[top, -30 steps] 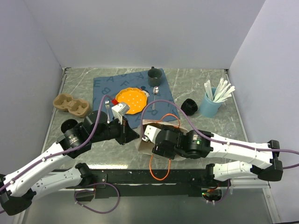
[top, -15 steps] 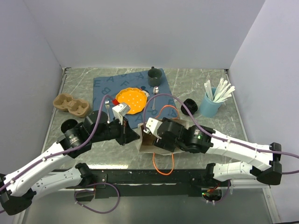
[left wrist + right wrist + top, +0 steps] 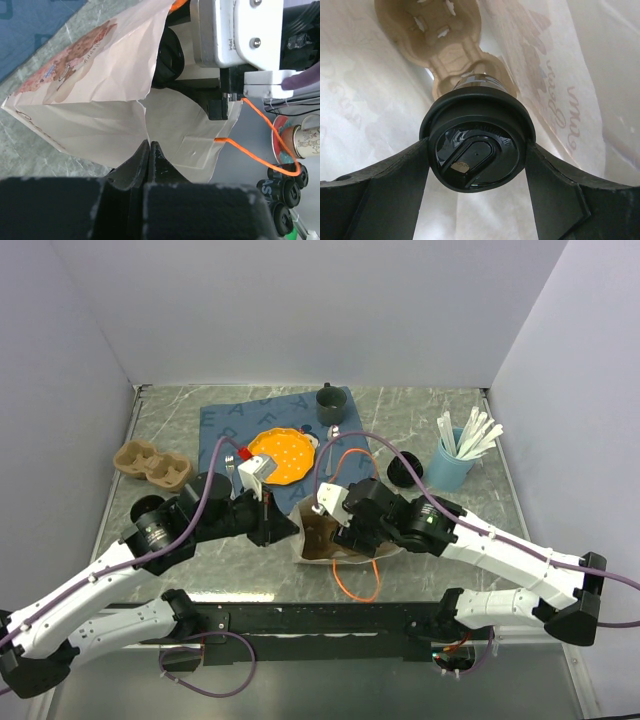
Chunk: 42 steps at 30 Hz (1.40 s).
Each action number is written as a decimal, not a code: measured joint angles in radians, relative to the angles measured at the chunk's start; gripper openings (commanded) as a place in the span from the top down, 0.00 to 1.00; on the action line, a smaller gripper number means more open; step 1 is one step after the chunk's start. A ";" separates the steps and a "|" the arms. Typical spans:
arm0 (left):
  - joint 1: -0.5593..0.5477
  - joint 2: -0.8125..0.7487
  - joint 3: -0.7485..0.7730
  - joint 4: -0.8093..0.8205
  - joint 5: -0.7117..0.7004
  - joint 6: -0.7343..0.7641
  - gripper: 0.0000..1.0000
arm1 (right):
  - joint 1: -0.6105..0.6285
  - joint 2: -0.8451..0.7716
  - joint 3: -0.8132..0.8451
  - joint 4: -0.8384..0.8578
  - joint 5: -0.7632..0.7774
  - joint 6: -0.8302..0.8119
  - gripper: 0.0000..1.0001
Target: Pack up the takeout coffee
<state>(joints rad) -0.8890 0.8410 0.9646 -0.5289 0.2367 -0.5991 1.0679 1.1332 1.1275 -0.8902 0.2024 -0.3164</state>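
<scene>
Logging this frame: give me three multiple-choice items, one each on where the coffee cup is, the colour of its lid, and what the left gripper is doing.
1. Where is the coffee cup?
A. Inside the paper bag
B. Standing upright outside the bag
C. Lying on its side outside the bag

2. What colour is the cup's lid?
A. White
B. Orange
C. Black

3. How do the jaws of the left gripper stand?
A. Wide open, holding nothing
B. Shut on the bag's edge
C. Shut on the cup

Answers:
1 A: the right wrist view shows bag walls all around the cup, which sits between the jaws of the right gripper.
2 C: the lid is plainly black.
3 B: the left wrist view shows the jaws pinched together on the paper.
</scene>
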 measured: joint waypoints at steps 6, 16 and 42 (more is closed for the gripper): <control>-0.002 0.014 0.016 -0.027 -0.060 -0.012 0.66 | 0.008 -0.023 -0.002 0.005 -0.005 0.042 0.61; -0.010 0.016 0.082 -0.180 -0.159 -0.105 0.59 | 0.130 -0.046 -0.003 -0.008 0.044 0.261 0.62; -0.021 0.042 0.093 -0.233 -0.264 -0.092 0.47 | 0.243 0.033 -0.010 -0.032 0.200 0.506 0.63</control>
<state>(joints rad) -0.9100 0.8833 1.0573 -0.7624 -0.0277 -0.6907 1.3113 1.1660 1.1179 -0.9226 0.4023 0.1894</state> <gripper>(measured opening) 0.530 0.774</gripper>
